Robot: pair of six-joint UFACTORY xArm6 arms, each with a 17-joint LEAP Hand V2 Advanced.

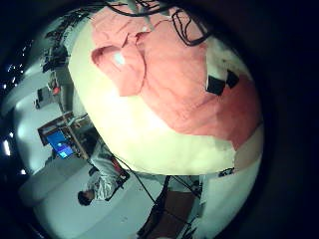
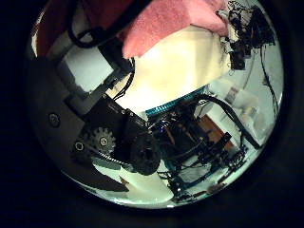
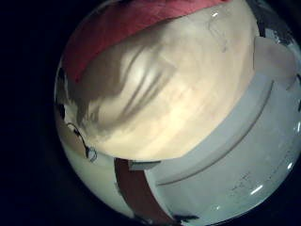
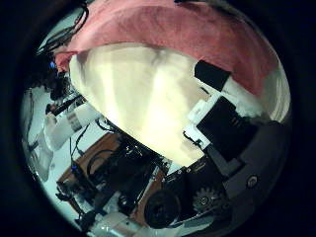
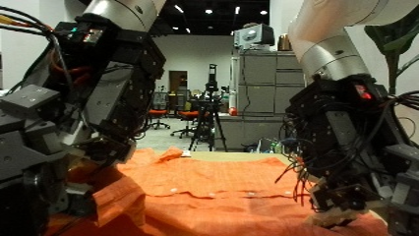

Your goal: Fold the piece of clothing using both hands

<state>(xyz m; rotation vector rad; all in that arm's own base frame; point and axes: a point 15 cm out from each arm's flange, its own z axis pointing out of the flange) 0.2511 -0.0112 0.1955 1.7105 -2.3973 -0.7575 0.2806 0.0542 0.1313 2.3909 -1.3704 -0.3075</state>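
A wide orange cloth garment (image 5: 216, 192) lies spread and gently rumpled over the table, filling the low foreground of the outside view, with both arms hanging down onto it from above. The robot's left hand (image 5: 79, 108), black and white, is down at one side edge of the garment, where the cloth rises in a fold beside it; its fingers point downward, but whether they pinch the cloth or merely rest there cannot be told. The robot's right hand (image 5: 343, 172) is lowered at the opposite side, its pale fingertips (image 5: 338, 214) down at the surface of the cloth, and here too the grip cannot be made out. In the left little finger side palm view the garment (image 1: 184, 75) covers part of a pale cream table top (image 1: 150, 134), with one corner of it folded over on itself. The left thumb side palm view shows the edge of the garment (image 2: 161, 24) lying on the same cream surface (image 2: 176, 71), beside that hand's own black geared parts. In the right thumb side palm view the garment (image 4: 168, 35) runs along the far side of the bare table top (image 4: 148, 94), and in the right little finger side palm view the cloth (image 3: 122, 28) shows as a band beyond the cream surface (image 3: 169, 94)
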